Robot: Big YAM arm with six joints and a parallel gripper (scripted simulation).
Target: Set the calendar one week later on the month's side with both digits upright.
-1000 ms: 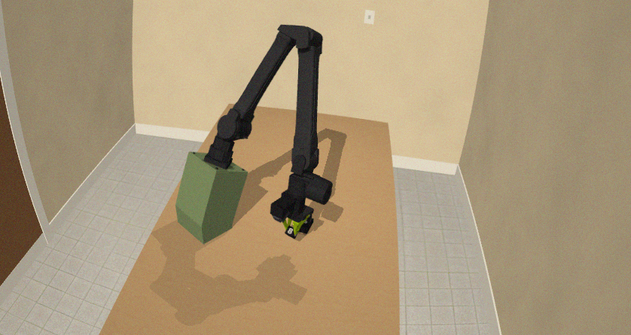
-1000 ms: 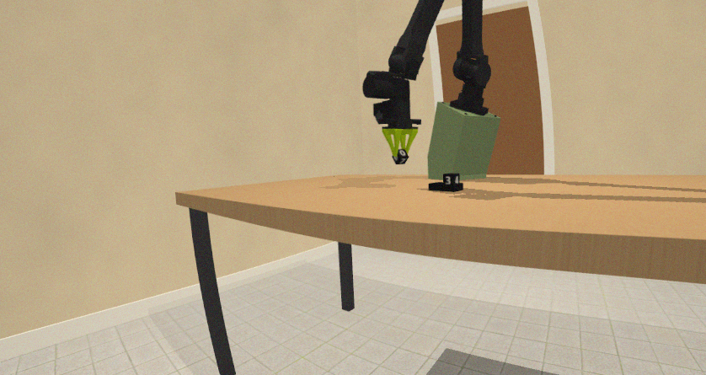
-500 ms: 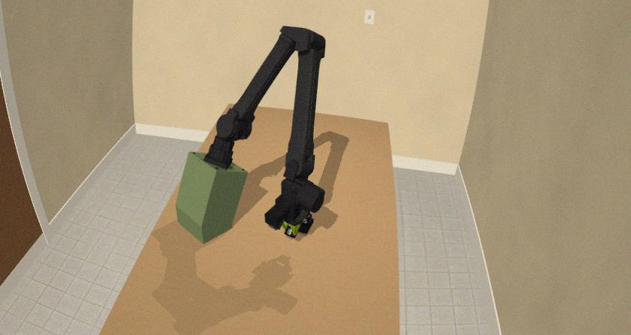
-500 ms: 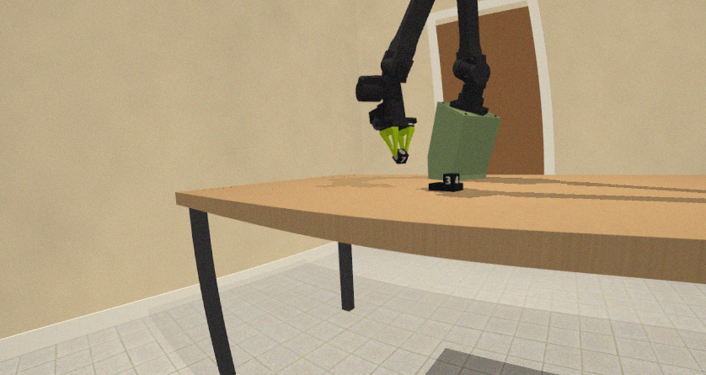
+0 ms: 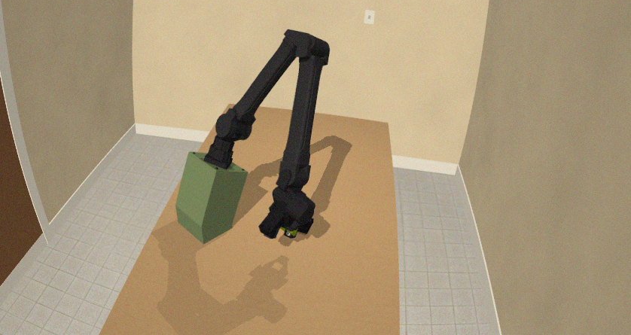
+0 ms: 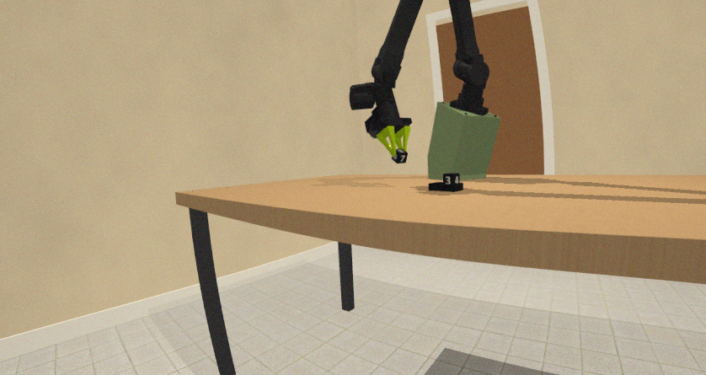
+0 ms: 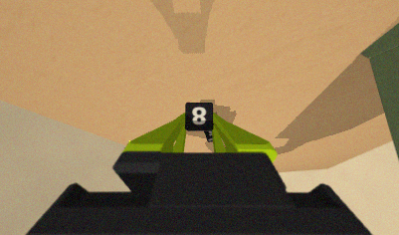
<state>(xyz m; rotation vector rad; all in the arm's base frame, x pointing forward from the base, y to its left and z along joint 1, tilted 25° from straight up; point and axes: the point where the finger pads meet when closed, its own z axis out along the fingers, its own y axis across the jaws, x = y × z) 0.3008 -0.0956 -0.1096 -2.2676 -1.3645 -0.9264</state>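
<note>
My gripper (image 6: 398, 151) (image 7: 199, 117) (image 5: 288, 230) is shut on a small black date cube (image 6: 400, 158) (image 7: 198, 116) and holds it in the air above the table, tilted. The cube shows a white 8 in the wrist view and a 7 in the exterior view. The black calendar tray (image 6: 445, 187) lies flat on the table, to the right of the gripper and lower. A black cube (image 6: 448, 179) stands in it and shows a 3, with a 4 on the narrow face beside it. In the top view the arm hides the tray.
The arm's green base block (image 5: 211, 198) (image 6: 462, 140) (image 7: 392, 70) stands on the wooden table (image 5: 344, 266) (image 6: 321, 204) just behind the tray. The table's near edge runs across the exterior view. A brown door (image 6: 513, 76) is behind.
</note>
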